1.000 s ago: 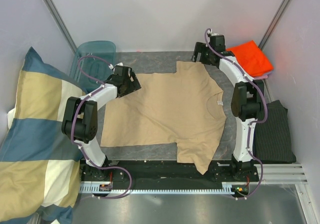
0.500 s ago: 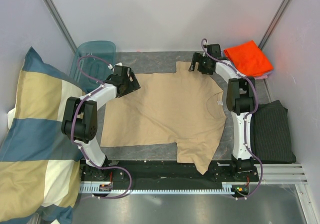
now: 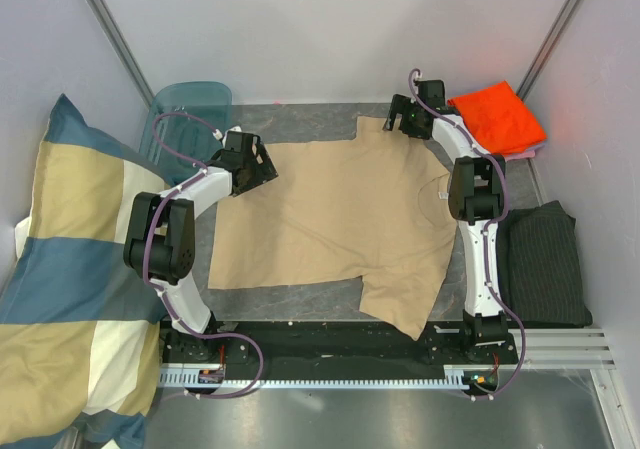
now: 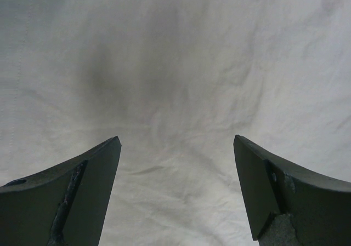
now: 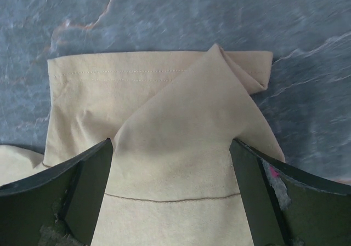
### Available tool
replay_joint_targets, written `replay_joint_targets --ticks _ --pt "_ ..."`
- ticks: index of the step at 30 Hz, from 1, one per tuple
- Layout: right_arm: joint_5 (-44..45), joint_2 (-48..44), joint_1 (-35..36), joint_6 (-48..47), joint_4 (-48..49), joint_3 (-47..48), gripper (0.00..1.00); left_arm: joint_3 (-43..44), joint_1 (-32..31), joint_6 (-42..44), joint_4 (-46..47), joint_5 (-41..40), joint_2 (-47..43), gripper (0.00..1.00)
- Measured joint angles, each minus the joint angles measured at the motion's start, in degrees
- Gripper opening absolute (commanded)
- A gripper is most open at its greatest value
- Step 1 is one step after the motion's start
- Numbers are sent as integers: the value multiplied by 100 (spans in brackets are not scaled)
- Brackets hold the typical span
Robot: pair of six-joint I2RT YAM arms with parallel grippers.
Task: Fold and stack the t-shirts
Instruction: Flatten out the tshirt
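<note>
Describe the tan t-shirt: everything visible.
The tan t-shirt looks like soft cotton, plain and short-sleeved. It is spread flat but lightly wrinkled on the grey table, with its collar to the right. Its far sleeve has one corner folded over. The left pincer and right pincer, both open, grip nothing; the left hangs above it, the right presses on it and drags it along.

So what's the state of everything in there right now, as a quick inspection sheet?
Surface: grey marbled table, mostly covered by cloth.
Job's things: tan t-shirt spread flat, its far sleeve folded over itself; orange t-shirt folded in the far right corner.
Clutter: dark striped cloth at right; checked pillow at left; teal plastic container far left.
Claws: left claw open above the tan t-shirt; right claw open, pressing on the far sleeve and pushing it; neither holds anything.
Cables: purple cables along both arms.
Surroundings: white walls on three sides.
</note>
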Motion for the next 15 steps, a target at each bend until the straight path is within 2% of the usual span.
replay_joint_targets --ticks 10,15 --pt "-48 308 -538 299 24 492 98 74 48 2 -46 -15 142 91" --pt "-323 282 -610 313 306 332 98 164 59 2 -85 -9 284 91"
